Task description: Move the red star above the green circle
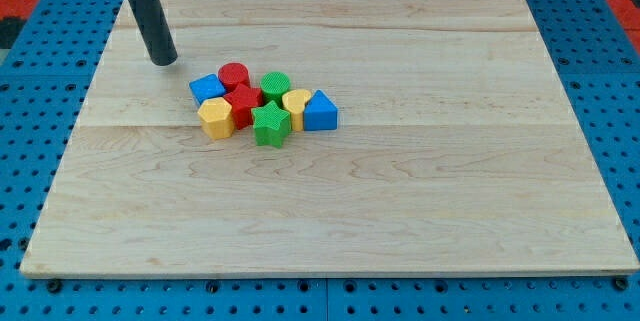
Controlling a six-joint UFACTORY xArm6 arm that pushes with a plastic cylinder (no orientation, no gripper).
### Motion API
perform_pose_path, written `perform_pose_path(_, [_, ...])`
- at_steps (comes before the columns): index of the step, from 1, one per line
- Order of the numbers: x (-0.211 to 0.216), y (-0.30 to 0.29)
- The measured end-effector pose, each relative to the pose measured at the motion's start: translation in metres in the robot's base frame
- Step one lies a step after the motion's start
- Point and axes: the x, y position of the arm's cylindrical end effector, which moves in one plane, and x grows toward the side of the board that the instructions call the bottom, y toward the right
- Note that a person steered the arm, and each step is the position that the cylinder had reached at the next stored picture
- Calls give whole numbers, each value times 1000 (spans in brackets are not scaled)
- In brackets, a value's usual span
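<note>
The red star [243, 103] sits in the middle of a tight cluster of blocks on the wooden board [420, 161]. The green circle [275, 86] touches it on its upper right. A red circle [234, 74] lies at the cluster's top left. My tip [164, 60] rests on the board to the upper left of the cluster, apart from the blocks, nearest the blue block [207, 88].
The cluster also holds a yellow hexagon [216, 118] at lower left, a green star [270, 125] at the bottom, a yellow heart [296, 104] and a blue triangle [320, 111] at the right. A blue pegboard [40, 81] surrounds the board.
</note>
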Motion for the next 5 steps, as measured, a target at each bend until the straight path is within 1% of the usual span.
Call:
perform_pose_path(1, [86, 19])
perform_pose_path(2, [126, 36])
perform_pose_path(3, [119, 73])
perform_pose_path(4, [87, 112])
perform_pose_path(5, [48, 124])
